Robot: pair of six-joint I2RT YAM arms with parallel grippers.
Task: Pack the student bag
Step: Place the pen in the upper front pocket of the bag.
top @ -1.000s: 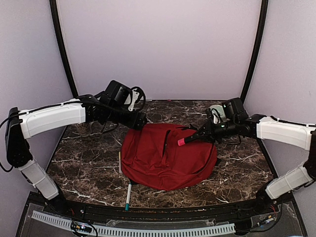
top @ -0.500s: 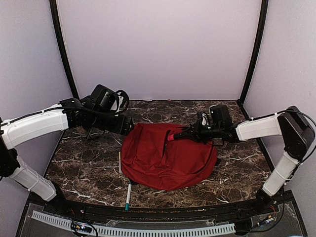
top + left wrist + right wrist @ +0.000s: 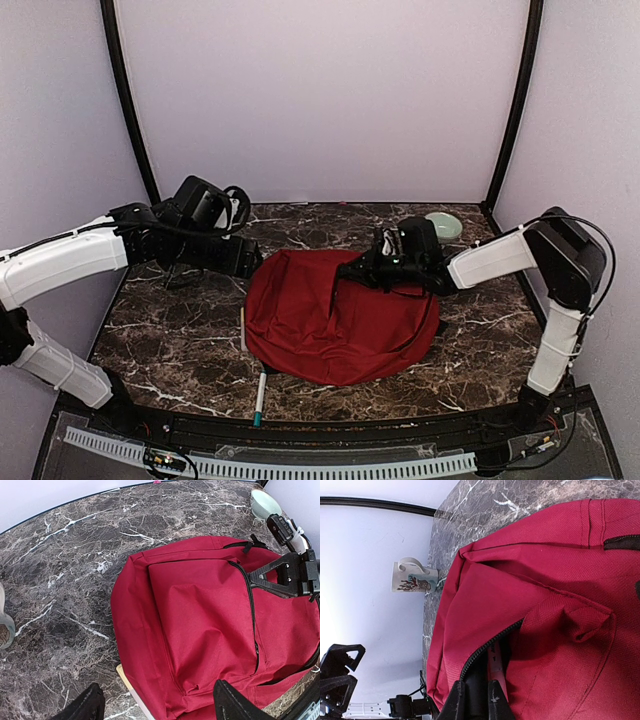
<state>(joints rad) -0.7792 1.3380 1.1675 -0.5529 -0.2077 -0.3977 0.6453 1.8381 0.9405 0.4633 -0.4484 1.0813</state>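
Note:
The student bag (image 3: 335, 320) is a big red backpack lying flat in the middle of the marble table, also seen in the left wrist view (image 3: 200, 615) and the right wrist view (image 3: 545, 575). Its black front zipper gapes. My right gripper (image 3: 354, 271) (image 3: 475, 685) is at that gap, shut on a pink marker (image 3: 496, 666) whose far end is hidden inside the pocket. My left gripper (image 3: 252, 262) (image 3: 157, 696) hangs open above the bag's left edge, nothing between its fingers.
A white mug (image 3: 412, 577) stands left of the bag. A pale green bowl (image 3: 443, 224) (image 3: 264, 502) sits at the back right. A teal-tipped pen (image 3: 259, 395) and a thin cream strip (image 3: 243, 328) (image 3: 131, 686) lie by the bag's near-left side.
The right gripper has moved left and carried the marker's pink tip into the bag's open pocket. The left arm has drawn back to the left, off the bag.

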